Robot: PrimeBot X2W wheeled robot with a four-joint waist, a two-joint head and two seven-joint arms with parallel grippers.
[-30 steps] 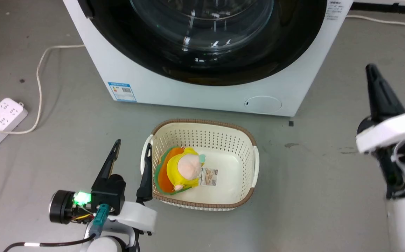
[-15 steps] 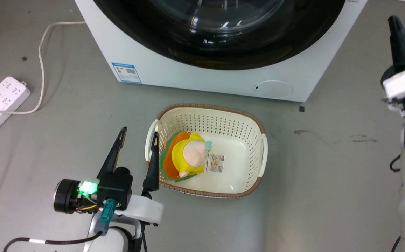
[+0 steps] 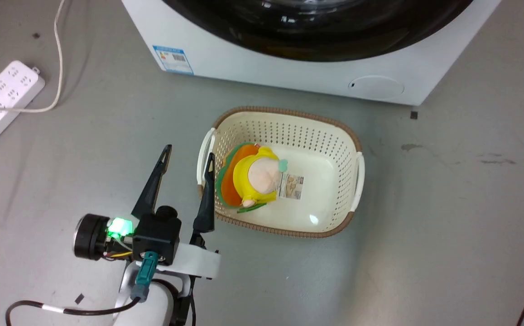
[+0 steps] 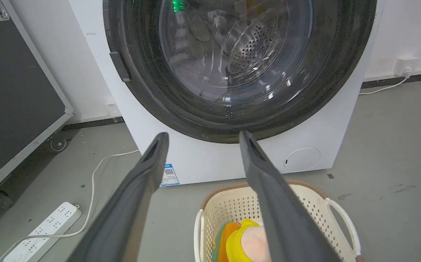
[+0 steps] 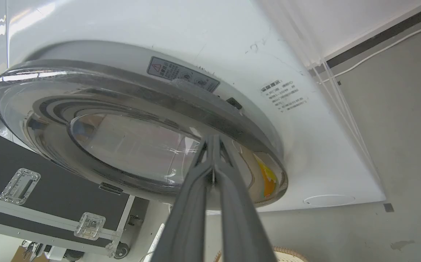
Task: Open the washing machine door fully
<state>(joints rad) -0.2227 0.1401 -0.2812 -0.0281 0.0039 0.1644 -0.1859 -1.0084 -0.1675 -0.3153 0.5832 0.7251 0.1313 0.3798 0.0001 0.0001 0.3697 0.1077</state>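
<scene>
Grey concrete floor [image 3: 425, 203], white wall [image 4: 406, 29] behind. Left gripper [image 3: 189, 151] spread wide and empty, just beside cream basket [image 3: 289, 111]. Right gripper [image 5: 212, 137] has its fingers pressed together, tips at the rim of the washing machine door [image 5: 123, 145], which sits on the washing machine [image 3: 266, 68] front. Wrist views add a black flight case [image 4: 10, 91] beside the machine.

The washing machine [image 3: 289, 73] spans the top of the head view. Just below it, at centre, sits the basket [image 3: 289, 112], with a toy [image 3: 262, 179] in its left half. A power strip [image 3: 3, 102] lies at upper left. The left gripper [image 3: 189, 152] stands at lower left, just beside the basket.
</scene>
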